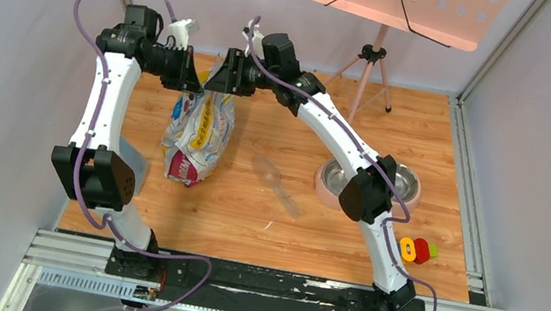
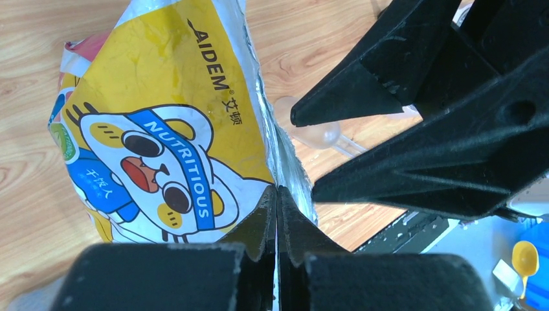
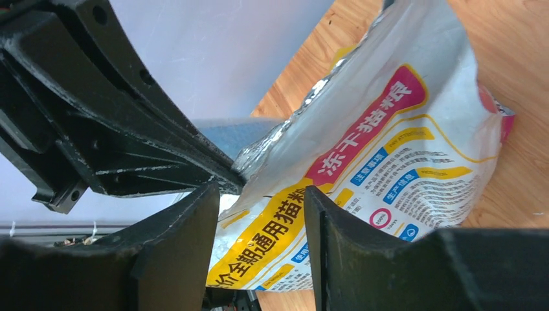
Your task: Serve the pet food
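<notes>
The printed pet food bag (image 1: 196,135) stands on the wooden floor at the back left. My left gripper (image 1: 191,79) is shut on the bag's silver top edge, and the left wrist view shows the jaws (image 2: 277,192) pinched on the seam of the bag (image 2: 162,123). My right gripper (image 1: 222,78) is open right beside it at the bag's top. In the right wrist view the bag (image 3: 388,142) lies just beyond and between the spread jaws (image 3: 261,194). No kibble shows. The clear scoop (image 1: 276,182) lies on the floor right of the bag.
A pink stand with two steel bowls (image 1: 406,180) sits under the right arm. A red and yellow toy (image 1: 418,249) lies at the front right. A music stand's tripod (image 1: 369,70) stands at the back. Grey walls close both sides.
</notes>
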`<state>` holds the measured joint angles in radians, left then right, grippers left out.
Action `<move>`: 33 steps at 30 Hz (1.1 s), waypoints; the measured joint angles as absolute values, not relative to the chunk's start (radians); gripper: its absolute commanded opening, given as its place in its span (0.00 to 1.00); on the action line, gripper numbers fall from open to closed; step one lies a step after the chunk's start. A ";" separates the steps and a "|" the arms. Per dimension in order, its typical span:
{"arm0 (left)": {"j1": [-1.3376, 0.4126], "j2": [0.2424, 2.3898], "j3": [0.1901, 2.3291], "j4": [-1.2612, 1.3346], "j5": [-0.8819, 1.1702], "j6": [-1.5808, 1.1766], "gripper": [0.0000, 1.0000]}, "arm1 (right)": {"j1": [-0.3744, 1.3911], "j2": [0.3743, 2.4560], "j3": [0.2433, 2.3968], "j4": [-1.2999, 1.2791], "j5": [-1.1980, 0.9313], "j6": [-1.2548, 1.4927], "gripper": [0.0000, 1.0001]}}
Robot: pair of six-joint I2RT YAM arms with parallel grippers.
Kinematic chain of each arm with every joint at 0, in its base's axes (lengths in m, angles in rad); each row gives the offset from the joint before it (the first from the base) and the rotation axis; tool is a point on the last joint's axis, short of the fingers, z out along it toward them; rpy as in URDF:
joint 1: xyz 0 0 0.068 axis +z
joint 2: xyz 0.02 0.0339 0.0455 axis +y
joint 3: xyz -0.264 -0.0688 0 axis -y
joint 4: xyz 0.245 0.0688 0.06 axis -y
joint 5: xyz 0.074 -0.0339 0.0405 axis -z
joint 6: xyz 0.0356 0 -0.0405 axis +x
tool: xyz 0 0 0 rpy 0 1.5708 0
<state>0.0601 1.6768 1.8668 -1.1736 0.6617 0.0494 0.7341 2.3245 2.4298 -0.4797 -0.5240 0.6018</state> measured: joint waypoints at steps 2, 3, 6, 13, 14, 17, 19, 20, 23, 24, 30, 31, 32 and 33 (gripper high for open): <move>0.060 1.676 1.864 -1.172 0.663 0.048 0.00 | 0.732 2.325 2.430 -0.479 -0.512 0.616 0.46; 0.060 1.676 1.864 -1.171 0.664 0.047 0.00 | 0.733 2.325 2.430 -0.478 -0.499 0.623 0.46; 0.060 1.676 1.864 -1.171 0.668 0.047 0.00 | 0.735 2.325 2.430 -0.478 -0.461 0.632 0.44; 0.060 1.676 1.864 -1.169 0.673 0.042 0.00 | 0.751 2.337 2.430 -0.476 -0.386 0.648 0.49; 0.060 1.676 1.864 -1.170 0.674 0.041 0.00 | 0.751 2.337 2.432 -0.476 -0.382 0.651 0.50; 0.060 1.676 1.864 -1.169 0.677 0.039 0.00 | 0.752 2.337 2.434 -0.476 -0.383 0.662 0.51; 0.060 1.676 1.864 -1.169 0.680 0.036 0.00 | 0.752 2.337 2.434 -0.476 -0.392 0.670 0.50; 0.060 1.676 1.864 -1.169 0.680 0.035 0.00 | 0.752 2.338 2.434 -0.476 -0.395 0.673 0.49; 0.060 1.676 1.864 -1.169 0.680 0.031 0.00 | 0.752 2.339 2.434 -0.476 -0.398 0.680 0.43; 0.060 1.676 1.864 -1.169 0.680 0.031 0.00 | 0.752 2.339 2.434 -0.476 -0.398 0.680 0.40; 0.060 1.676 1.864 -1.168 0.680 0.031 0.00 | 0.752 2.339 2.434 -0.472 -0.403 0.683 0.29; 0.060 1.676 1.864 -1.168 0.680 0.031 0.00 | 0.752 2.339 2.433 -0.472 -0.404 0.682 0.29; 0.060 1.676 1.864 -1.168 0.680 0.030 0.00 | 0.752 2.339 2.431 -0.471 -0.405 0.682 0.30; 0.060 1.676 1.864 -1.168 0.680 0.030 0.00 | 0.753 2.339 2.428 -0.468 -0.407 0.681 0.37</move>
